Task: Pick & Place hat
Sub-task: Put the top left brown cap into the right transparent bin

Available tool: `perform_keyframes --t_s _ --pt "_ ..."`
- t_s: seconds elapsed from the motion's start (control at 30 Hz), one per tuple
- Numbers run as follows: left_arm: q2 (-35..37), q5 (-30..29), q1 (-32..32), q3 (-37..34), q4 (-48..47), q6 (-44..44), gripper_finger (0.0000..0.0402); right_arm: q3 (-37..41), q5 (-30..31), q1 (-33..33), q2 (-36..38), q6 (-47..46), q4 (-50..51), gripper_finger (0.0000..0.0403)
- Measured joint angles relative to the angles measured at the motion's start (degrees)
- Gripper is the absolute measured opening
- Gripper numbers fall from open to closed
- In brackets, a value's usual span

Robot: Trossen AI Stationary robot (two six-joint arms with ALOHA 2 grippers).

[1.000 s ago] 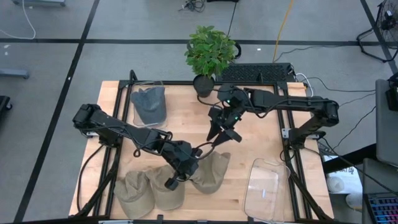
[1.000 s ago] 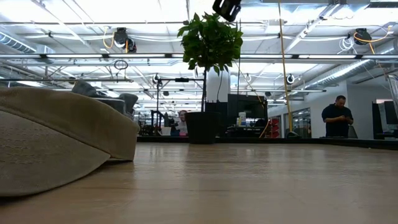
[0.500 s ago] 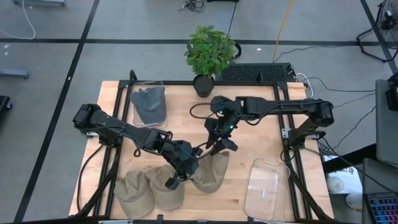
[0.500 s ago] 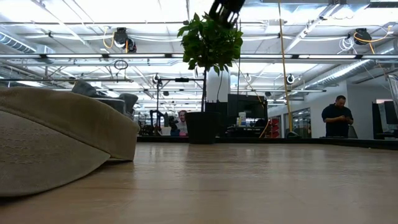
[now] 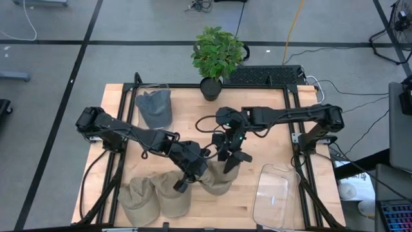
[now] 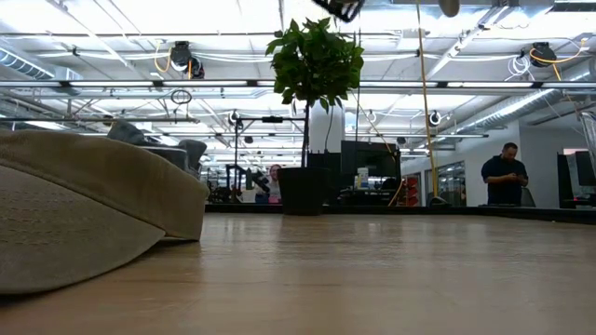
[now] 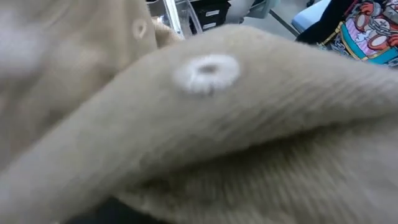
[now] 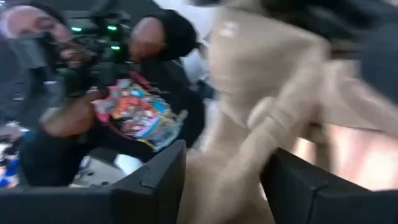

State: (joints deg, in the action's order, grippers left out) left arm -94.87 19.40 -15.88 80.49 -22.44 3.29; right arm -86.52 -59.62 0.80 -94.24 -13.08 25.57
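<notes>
The left pincer (image 5: 182, 185) is buried in the rumpled tan corduroy cap (image 5: 215, 177) near the counter's front edge, its fingertips hidden. The right wrist view is motion-blurred. In the low view, another tan cap (image 6: 88, 209) is cut off by the left edge.

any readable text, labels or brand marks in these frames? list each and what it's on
None readable.
Tan hat: plain fabric with stitched eyelets, no logo showing.
Grey hat: no mark to make out.
Person's shirt: colourful printed graphic, any lettering too blurred to read.
Room beyond the table: screens and fixtures too small to read.
</notes>
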Motion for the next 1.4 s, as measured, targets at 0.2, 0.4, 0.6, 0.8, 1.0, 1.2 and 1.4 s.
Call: perform_keyframes --t_s 0.2,0.4,0.6,0.8,1.0,1.2,1.4 --pt "0.0 0.7 0.4 0.0 0.3 0.7 0.0008 0.0 -2.1 1.0 0.0 -4.1 -4.0 0.0171" --pt "0.0 0.9 0.1 0.0 -1.1 0.8 0.0011 0.0 -4.3 1.1 0.2 -8.1 -4.3 0.0170" --pt "0.0 -1.4 -0.6 0.0 -2.6 1.1 0.0008 -0.1 -7.1 3.6 2.2 -4.6 -3.9 0.0167" --pt "0.0 -2.1 -0.6 0.0 -2.8 1.1 0.0010 -0.1 8.6 6.3 5.0 2.8 0.4 0.0148" --pt "0.0 -2.9 0.1 0.0 -2.8 0.4 0.0008 -0.1 25.8 9.0 5.9 7.0 5.6 0.0135" --pt "0.0 -3.0 0.3 0.0 -2.7 0.2 0.0008 0.0 29.5 10.6 5.9 9.4 4.3 0.0136" --pt "0.0 -3.0 0.5 0.0 -2.5 -0.6 0.0009 -0.6 29.6 10.6 6.5 7.8 2.0 0.0133"
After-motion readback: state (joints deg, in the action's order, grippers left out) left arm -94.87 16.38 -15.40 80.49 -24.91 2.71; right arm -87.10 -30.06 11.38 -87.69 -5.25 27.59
